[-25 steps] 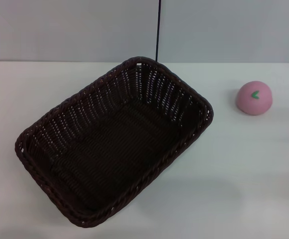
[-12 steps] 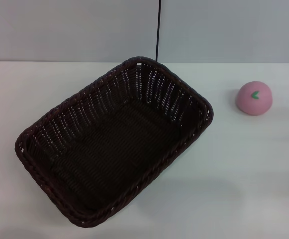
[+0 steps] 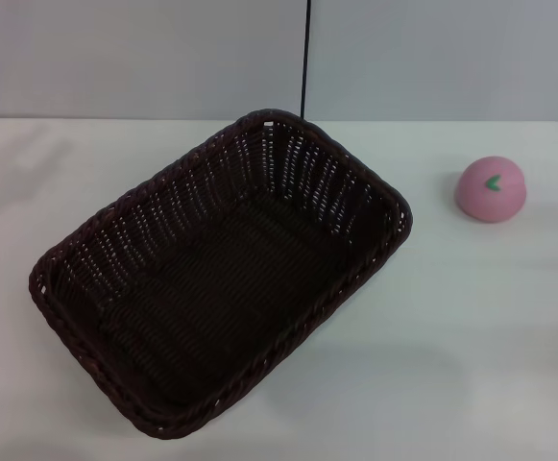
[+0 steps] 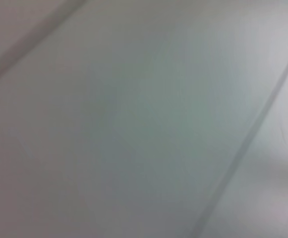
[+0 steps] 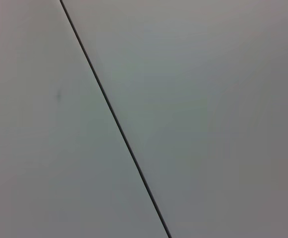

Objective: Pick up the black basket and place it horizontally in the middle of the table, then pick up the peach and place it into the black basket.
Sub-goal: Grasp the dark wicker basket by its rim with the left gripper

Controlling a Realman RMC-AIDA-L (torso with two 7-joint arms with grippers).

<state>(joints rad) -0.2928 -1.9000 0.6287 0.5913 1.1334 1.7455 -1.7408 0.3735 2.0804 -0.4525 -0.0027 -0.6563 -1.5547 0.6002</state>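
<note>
The black basket lies empty on the white table, turned diagonally, from the near left to the far middle. The peach, pink with a small green leaf mark, sits on the table at the far right, apart from the basket. Neither gripper nor any arm shows in the head view. Both wrist views show only a plain grey surface with a seam line.
A grey wall runs behind the table's far edge, with a thin dark vertical line above the basket's far corner. A faint shadow lies on the table at the far left.
The basket and the peach have not moved. A faint shadow has appeared on the table at the far left.
</note>
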